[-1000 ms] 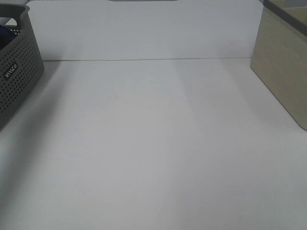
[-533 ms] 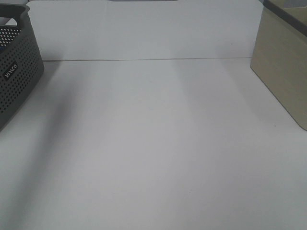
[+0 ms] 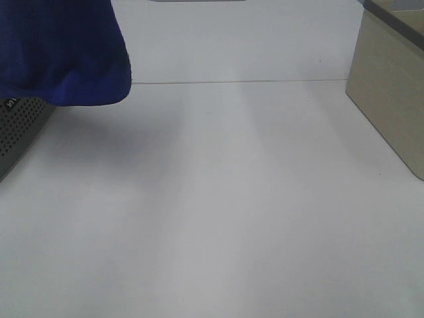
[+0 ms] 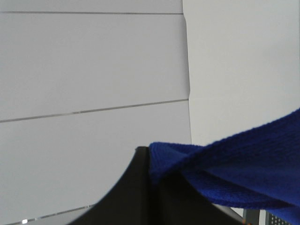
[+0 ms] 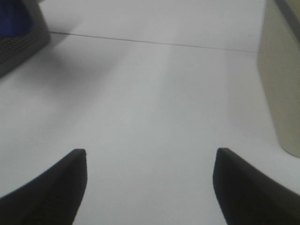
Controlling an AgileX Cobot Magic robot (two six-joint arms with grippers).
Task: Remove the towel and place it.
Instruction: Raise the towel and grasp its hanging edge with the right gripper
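The left gripper (image 4: 151,174) is pinching a folded edge of the towel (image 3: 63,53) and holding it high, so the blue cloth is hanging above the grey perforated basket (image 3: 18,129) at the bench's far left corner, its drooping hem hiding the basket's rim. I'd guess it is being raised this far because the cloth is long and has to come clear of the rim before it can be carried across. The right gripper (image 5: 149,161) is hovering well above the bench, short of its bare middle, with its fingers spread wide and gripping nothing, likely standing by. The surface is lying white, smooth and matte, a thin seam is running along its far edge beneath a plain white back panel (image 3: 232,40), and a beige box (image 3: 391,99) is sitting at the far right corner
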